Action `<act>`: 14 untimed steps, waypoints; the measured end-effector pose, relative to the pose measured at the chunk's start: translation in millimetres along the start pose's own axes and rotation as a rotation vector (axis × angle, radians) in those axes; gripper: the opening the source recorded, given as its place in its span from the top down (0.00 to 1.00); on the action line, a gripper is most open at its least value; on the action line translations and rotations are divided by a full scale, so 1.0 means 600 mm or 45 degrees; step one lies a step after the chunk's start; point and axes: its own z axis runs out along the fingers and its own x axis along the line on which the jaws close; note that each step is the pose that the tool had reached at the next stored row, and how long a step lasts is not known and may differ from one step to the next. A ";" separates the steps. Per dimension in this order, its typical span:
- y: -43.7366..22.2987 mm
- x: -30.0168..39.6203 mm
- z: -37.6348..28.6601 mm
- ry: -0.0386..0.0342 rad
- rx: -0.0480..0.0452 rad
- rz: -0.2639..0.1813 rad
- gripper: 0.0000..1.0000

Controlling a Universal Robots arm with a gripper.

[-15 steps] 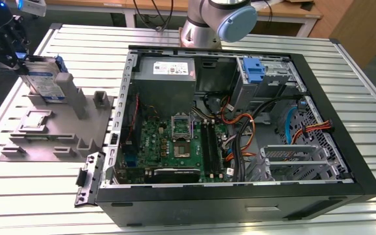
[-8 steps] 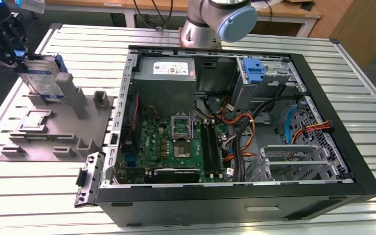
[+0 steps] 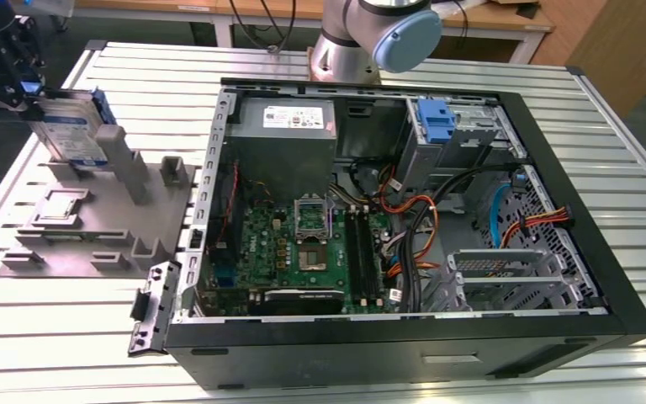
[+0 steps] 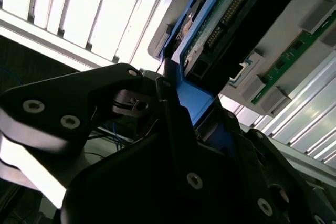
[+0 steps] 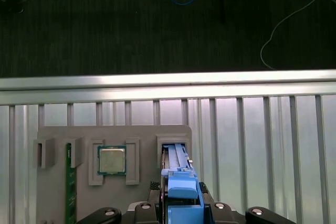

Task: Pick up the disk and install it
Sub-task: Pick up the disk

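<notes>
Gripper [image 3: 34, 99] was at the exterior view's far left, roughly 10 o'clock from the open PC case [image 3: 621, 295]. Fingers [image 4: 94, 93] were clamped on the disk [image 3: 67, 130], gripping its upper edge. The disk stood upright on edge over the grey stand [image 3: 87, 223], label side visible. Couldn't tell whether its lower edge was seated in the slot or just clear of it. In the first wrist view the disk's blue carrier [image 5: 181, 187] ran between the fingers. The stand also held a CPU chip [image 5: 112, 160] and a green memory stick [image 5: 68, 182]. A bare blue bracket [image 3: 437, 122] sat in the drive bay, about 1 o'clock inside the case. Everything rested on the slatted metal table [image 3: 76, 353].
</notes>
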 end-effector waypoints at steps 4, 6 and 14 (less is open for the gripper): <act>0.000 0.000 -0.004 0.0003 0.000 0.000 0.63; 0.000 0.000 -0.007 0.0003 0.000 0.000 0.63; 0.000 -0.001 -0.016 0.0011 0.000 0.000 0.63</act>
